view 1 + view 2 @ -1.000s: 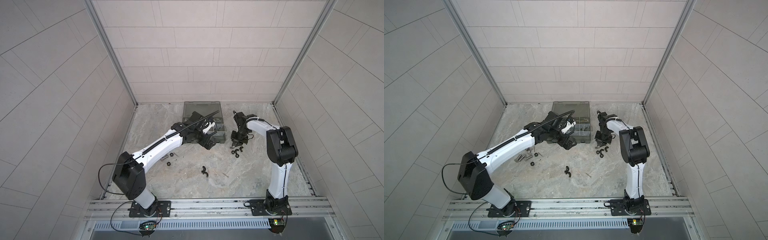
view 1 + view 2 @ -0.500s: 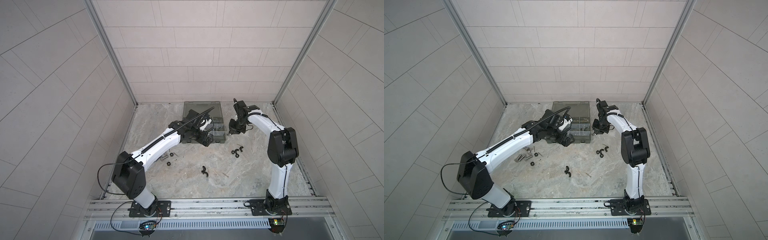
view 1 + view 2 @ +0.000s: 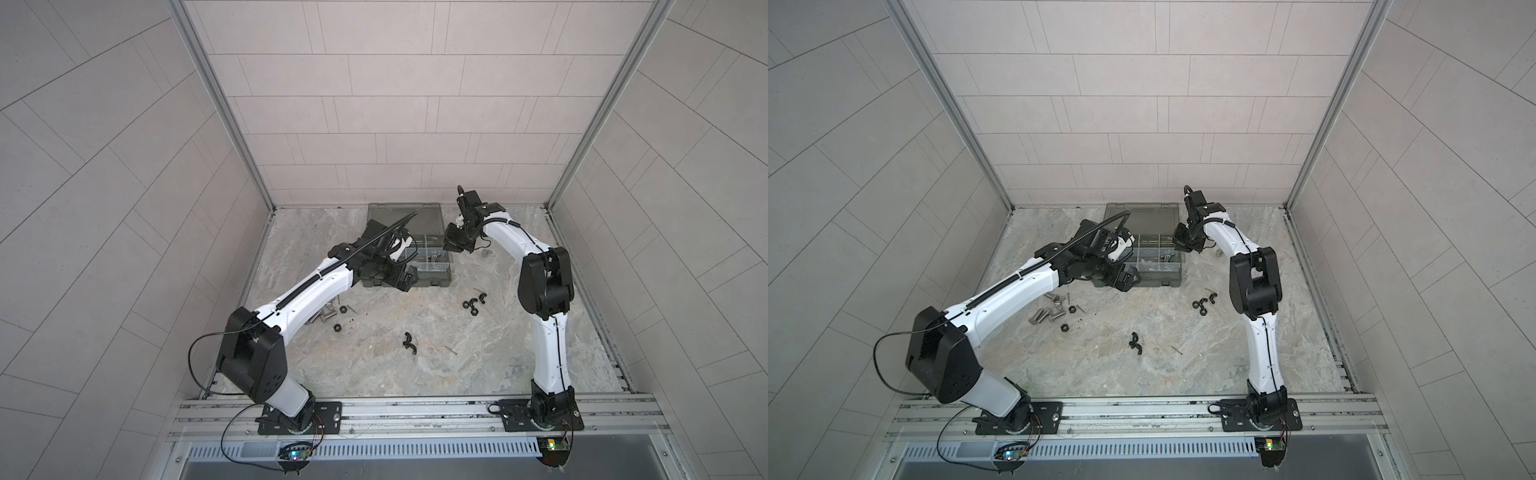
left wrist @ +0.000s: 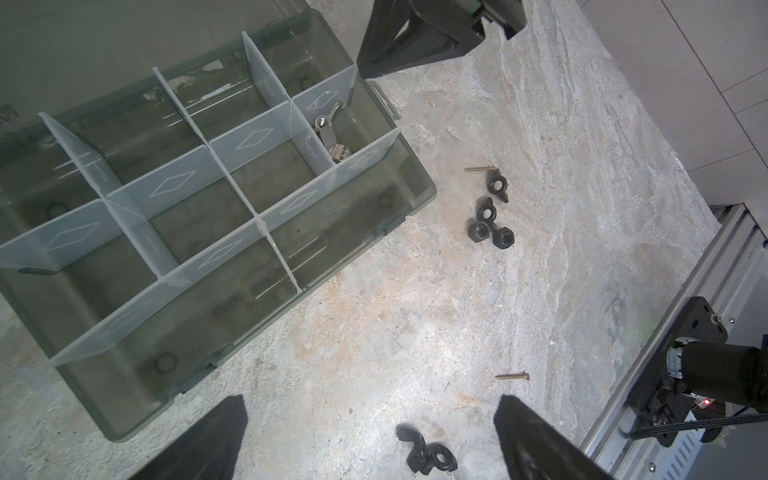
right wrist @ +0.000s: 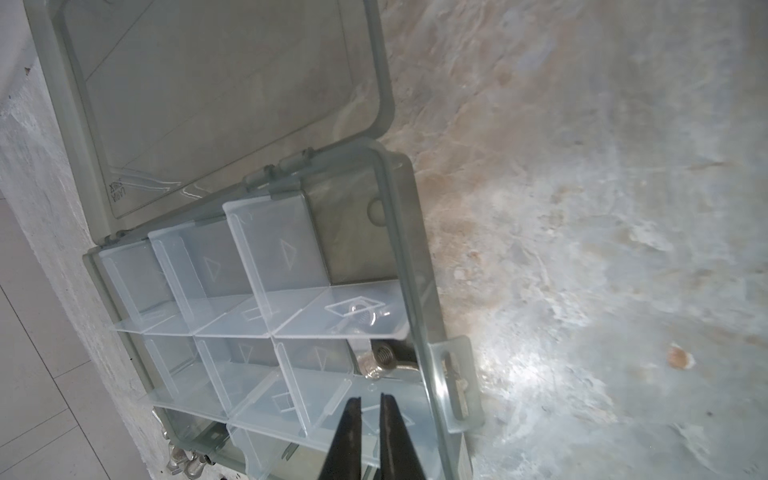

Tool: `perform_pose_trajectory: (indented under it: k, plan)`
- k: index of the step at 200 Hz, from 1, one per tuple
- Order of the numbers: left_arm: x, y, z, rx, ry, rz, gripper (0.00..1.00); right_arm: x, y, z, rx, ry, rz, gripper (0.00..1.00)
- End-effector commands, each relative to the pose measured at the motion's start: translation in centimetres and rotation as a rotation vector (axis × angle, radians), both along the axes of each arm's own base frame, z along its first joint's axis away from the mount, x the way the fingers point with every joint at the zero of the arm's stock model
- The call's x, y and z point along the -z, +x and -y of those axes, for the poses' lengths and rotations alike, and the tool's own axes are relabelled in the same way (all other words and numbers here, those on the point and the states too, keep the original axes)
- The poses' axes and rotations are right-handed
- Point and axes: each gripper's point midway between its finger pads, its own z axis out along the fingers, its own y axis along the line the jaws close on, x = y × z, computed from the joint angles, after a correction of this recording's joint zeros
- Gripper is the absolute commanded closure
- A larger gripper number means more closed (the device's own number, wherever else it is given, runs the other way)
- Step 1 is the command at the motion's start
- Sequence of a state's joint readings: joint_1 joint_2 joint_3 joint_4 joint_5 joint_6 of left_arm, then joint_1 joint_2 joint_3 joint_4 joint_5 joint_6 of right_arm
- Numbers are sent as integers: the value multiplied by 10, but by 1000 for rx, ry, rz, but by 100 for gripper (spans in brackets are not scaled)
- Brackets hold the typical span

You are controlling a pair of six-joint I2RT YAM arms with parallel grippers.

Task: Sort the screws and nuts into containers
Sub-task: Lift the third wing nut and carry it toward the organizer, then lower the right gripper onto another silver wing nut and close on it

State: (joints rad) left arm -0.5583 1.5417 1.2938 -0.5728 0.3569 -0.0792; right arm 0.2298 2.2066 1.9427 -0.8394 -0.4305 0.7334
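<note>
Right gripper (image 5: pixel 371 398): jaws nearly closed, nothing visible between them, above the organizer case (image 5: pixel 411 266), near a compartment (image 5: pixel 320 361) holding silver wing nuts (image 5: pixel 380 359). Left gripper (image 4: pixel 370 401): jaws wide apart, empty, above the table (image 4: pixel 540 291). Black nuts (image 4: pixel 490 224) and bolts (image 3: pixel 1040 316) lie loose outside the case.

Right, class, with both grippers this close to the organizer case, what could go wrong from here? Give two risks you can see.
1. The right gripper, nearly shut, hangs over thin dividers beside the silver wing nuts; dipping could dislodge one.
2. The open left gripper hovers over two touching black wing nuts near the organizer case; closing may grab both or flick one away.
</note>
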Motion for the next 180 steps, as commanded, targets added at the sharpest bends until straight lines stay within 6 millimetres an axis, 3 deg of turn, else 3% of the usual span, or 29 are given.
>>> perform_pose_trajectory:
  k: [1, 46, 67, 90, 147, 180]
  plan:
    - [-12, -2, -10, -21, -14, 39, 0, -13, 1, 6, -5, -26, 27, 86]
    - [-14, -2, -16, -28, -10, 63, 0, 0, 6, 69, 93, -202, 7, 71]
    - [-14, -1, -14, -23, -6, 61, 0, 11, 7, 92, 103, -269, -15, 69]
    - [-15, -2, -11, -9, -21, 52, 0, 9, 12, 120, 67, -419, -1, 69]
    - [-16, -2, -6, -5, -44, 31, 0, -1, 28, 178, 5, -706, 32, 62]
    - [-18, -1, -2, 0, -56, 23, 0, 15, 29, 201, -22, -723, -22, 56]
